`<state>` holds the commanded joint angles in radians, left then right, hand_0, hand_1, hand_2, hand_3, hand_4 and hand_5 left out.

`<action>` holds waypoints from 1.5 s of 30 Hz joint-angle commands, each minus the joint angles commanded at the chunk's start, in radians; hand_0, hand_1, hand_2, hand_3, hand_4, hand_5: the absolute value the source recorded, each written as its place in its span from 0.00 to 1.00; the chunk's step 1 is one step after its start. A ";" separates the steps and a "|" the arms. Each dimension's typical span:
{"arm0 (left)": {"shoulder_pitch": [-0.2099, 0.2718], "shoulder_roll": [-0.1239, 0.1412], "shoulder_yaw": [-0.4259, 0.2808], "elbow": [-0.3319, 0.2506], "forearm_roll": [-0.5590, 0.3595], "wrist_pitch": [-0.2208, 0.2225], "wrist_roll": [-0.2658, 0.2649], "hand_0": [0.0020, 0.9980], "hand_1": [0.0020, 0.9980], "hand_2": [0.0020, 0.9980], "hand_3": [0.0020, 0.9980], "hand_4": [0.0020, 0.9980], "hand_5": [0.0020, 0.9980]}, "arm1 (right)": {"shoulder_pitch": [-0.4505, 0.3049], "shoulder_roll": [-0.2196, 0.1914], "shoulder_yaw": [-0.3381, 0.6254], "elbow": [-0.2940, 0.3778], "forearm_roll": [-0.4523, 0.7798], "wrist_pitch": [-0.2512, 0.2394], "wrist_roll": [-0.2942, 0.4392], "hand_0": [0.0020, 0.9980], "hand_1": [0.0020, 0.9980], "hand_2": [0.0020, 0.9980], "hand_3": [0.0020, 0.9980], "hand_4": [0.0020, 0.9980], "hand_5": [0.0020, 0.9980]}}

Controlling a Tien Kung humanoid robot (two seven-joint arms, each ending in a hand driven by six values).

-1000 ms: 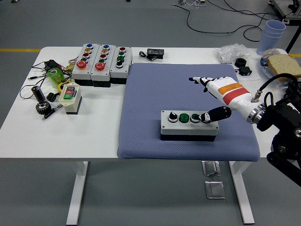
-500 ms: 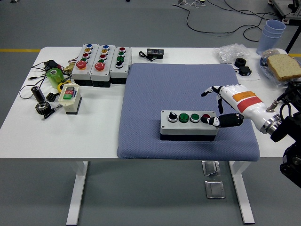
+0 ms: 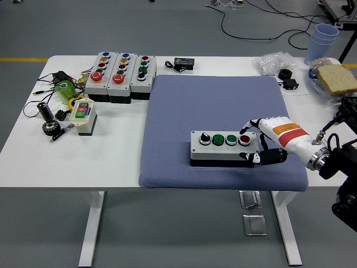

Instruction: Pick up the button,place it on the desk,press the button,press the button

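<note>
A grey button box (image 3: 223, 147) lies on the blue mat (image 3: 217, 106), near its front edge. Its top carries a black knob, two green buttons and a red button (image 3: 244, 139) at the right end. My right hand (image 3: 262, 139) sits at the box's right end with relaxed fingers. Its fingertips (image 3: 246, 129) hover just behind the red button, and the thumb lies against the box's front right corner. It holds nothing. My left arm is out of the picture.
Three more button boxes (image 3: 120, 75) stand at the mat's back left. A small green-and-red switch box (image 3: 83, 116), a gear, a green roll and wires lie at the left. Plastic bags, blue cups (image 3: 324, 40) and a plate with bread (image 3: 337, 78) fill the right back corner.
My right hand has pulled back right and dropped lower. Its thumb has come off the red button and now rests at the box's front right corner.
</note>
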<state>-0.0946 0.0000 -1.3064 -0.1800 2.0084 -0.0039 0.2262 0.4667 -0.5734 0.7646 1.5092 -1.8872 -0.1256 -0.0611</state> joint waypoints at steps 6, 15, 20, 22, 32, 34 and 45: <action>0.004 0.000 0.005 0.000 -0.002 -0.001 0.000 0.65 0.64 0.66 0.56 0.33 0.85 | -0.010 -0.003 -0.005 -0.004 0.000 0.011 -0.004 0.09 0.00 0.19 0.65 0.84 0.44; 0.007 0.000 0.010 0.000 -0.006 0.000 -0.001 0.65 0.64 0.66 0.56 0.33 0.84 | -0.012 0.001 -0.015 -0.016 0.001 0.023 -0.014 0.09 0.00 0.19 0.64 0.84 0.44; 0.003 0.000 0.008 0.000 -0.009 0.000 -0.001 0.65 0.64 0.66 0.56 0.33 0.84 | -0.009 -0.001 -0.019 -0.018 0.001 0.031 -0.022 0.09 0.00 0.19 0.64 0.84 0.44; 0.000 0.000 0.007 0.000 -0.011 0.001 -0.001 0.65 0.64 0.66 0.56 0.32 0.84 | -0.008 0.001 -0.016 -0.020 0.001 0.029 -0.025 0.09 0.00 0.19 0.64 0.84 0.45; -0.004 0.000 0.005 0.000 -0.011 0.000 -0.001 0.65 0.64 0.66 0.56 0.32 0.84 | -0.003 0.004 -0.022 -0.021 0.000 0.070 -0.046 0.09 0.00 0.19 0.64 0.84 0.45; -0.004 0.000 0.005 0.000 -0.010 0.000 -0.001 0.65 0.64 0.66 0.56 0.33 0.84 | -0.003 0.004 -0.020 -0.021 0.001 0.072 -0.047 0.09 0.00 0.19 0.64 0.84 0.45; -0.007 0.000 0.007 0.000 -0.013 0.000 -0.002 0.65 0.64 0.66 0.56 0.33 0.84 | 0.012 0.011 0.025 0.006 0.010 -0.011 -0.005 0.09 0.00 0.19 0.65 0.84 0.46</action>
<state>-0.1021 0.0000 -1.2997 -0.1800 1.9953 -0.0036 0.2245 0.4790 -0.5622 0.7895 1.5149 -1.8771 -0.1365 -0.0662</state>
